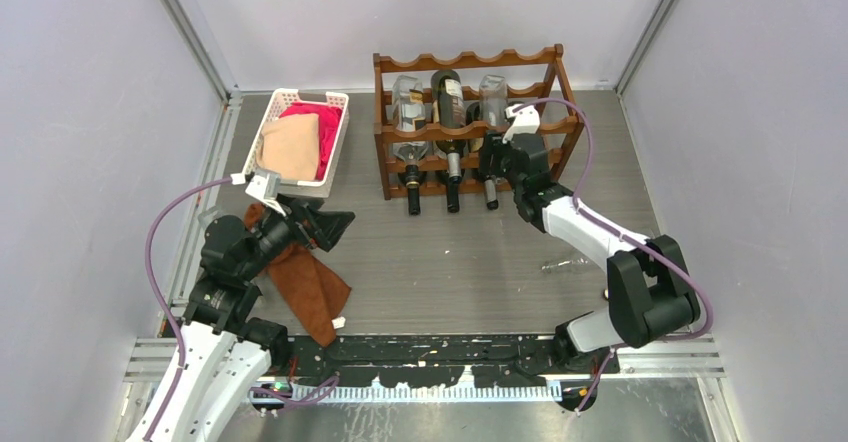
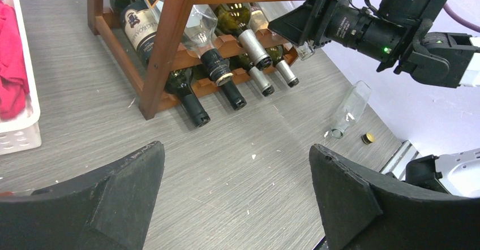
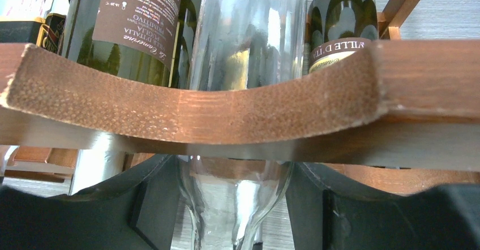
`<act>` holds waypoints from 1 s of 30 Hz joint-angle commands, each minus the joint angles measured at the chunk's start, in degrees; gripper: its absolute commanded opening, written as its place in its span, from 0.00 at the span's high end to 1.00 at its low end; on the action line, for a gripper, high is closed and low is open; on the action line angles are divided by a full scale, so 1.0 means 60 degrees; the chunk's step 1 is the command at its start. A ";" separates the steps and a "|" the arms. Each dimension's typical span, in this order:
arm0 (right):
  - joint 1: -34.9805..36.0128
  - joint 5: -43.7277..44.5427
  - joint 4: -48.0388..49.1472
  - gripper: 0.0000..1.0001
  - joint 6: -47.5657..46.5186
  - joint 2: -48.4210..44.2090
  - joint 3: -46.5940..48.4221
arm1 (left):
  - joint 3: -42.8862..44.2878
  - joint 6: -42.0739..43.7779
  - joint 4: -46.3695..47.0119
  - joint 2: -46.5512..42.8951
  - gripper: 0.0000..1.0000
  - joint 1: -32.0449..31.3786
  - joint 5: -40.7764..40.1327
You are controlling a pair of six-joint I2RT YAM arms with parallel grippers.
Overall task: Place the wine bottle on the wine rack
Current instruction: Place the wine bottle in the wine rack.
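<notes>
The wine rack [image 1: 470, 62] of dark reddish wood stands at the back of the table, its wavy rail [image 3: 198, 108] filling the right wrist view. A clear wine bottle [image 1: 492, 97] lies in a scallop of the middle tier, neck toward me. My right gripper [image 1: 497, 152] is shut on this bottle [image 3: 249, 29] at its shoulder, a finger on each side, just below the rail [image 3: 235, 173]. My left gripper [image 1: 325, 224] hangs open high over bare table [image 2: 235, 148], left of the rack [image 2: 170, 41], with nothing between its fingers.
Several dark bottles [image 1: 447, 102] lie in the rack. A white basket [image 1: 280, 102] with pink and tan cloths stands left of it. A brown cloth [image 1: 310, 282] lies under the left arm. A small clear bottle [image 2: 351, 106] and a gold cap [image 2: 368, 139] lie at right.
</notes>
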 commanded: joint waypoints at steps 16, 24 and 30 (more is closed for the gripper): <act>-0.0009 0.0403 0.2279 0.63 -0.0442 0.0681 0.0649 | -0.0243 -0.0172 0.0676 -0.0363 0.03 0.0000 0.0270; -0.0287 -0.0148 0.2270 0.53 -0.0074 0.0612 0.0604 | -0.0303 -0.0207 0.0789 -0.0637 0.03 -0.0005 0.0355; -0.0383 -0.0300 0.2596 0.52 0.0140 0.0423 0.0460 | -0.0335 -0.0243 0.0942 -0.0692 0.03 -0.0001 0.0393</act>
